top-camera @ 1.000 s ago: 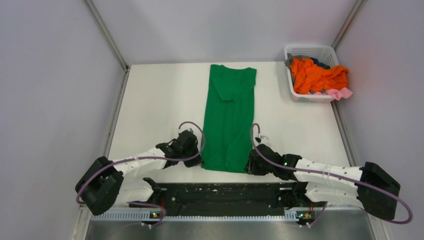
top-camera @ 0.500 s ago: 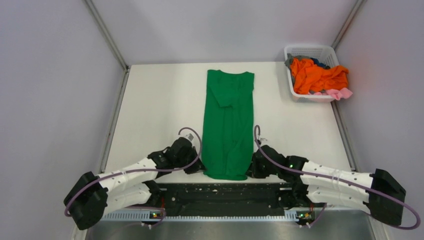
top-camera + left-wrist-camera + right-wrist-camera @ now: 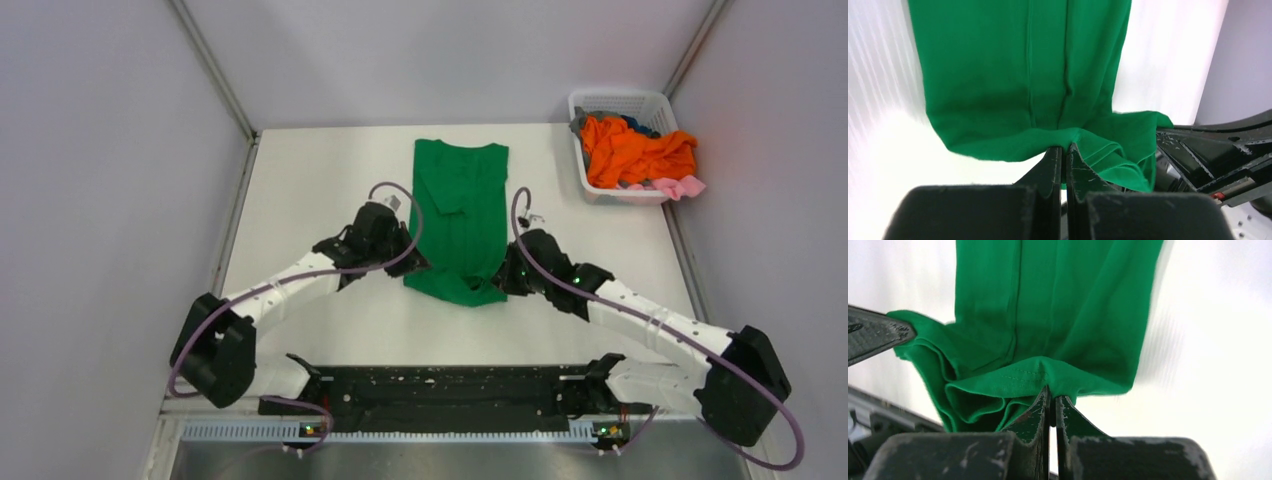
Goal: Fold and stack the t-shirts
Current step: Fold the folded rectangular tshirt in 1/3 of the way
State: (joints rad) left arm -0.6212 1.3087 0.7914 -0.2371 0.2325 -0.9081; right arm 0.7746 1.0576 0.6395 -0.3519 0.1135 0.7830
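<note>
White table (image 3: 320, 190) fills a grey-walled booth, with a black rail (image 3: 450, 385) along its near edge where both arms are bolted. Out over the middle of the table, the left gripper (image 3: 410, 266) is clenched on the near left corner of the green shirt (image 3: 460, 205). In the left wrist view its jaws are pressed tight together with the hem pinched between the tips, and the cloth spreads away beyond them. Just to its right the hem bunches into loose folds that run across to the right gripper (image 3: 503, 280). That gripper is likewise clamped on the near right corner. In the right wrist view its jaws meet on a stitched edge, with layered folds sagging to their left and smooth cloth running on ahead. The two grippers stand close together, level with each other, and the shirt's near edge hangs crumpled between them. Beyond both sets of fingertips the green shirt lies as a narrow lengthwise strip, its sides folded in, and its far end rests flat on the table. Well beyond the right gripper and off to its right, a white basket (image 3: 583, 110) sits at the far right corner. It holds an orange shirt (image 3: 635, 150) heaped on top, blue cloth (image 3: 640, 125) and grey cloth (image 3: 578, 124) behind it, and pink cloth (image 3: 682, 187) spilling over the near rim.
</note>
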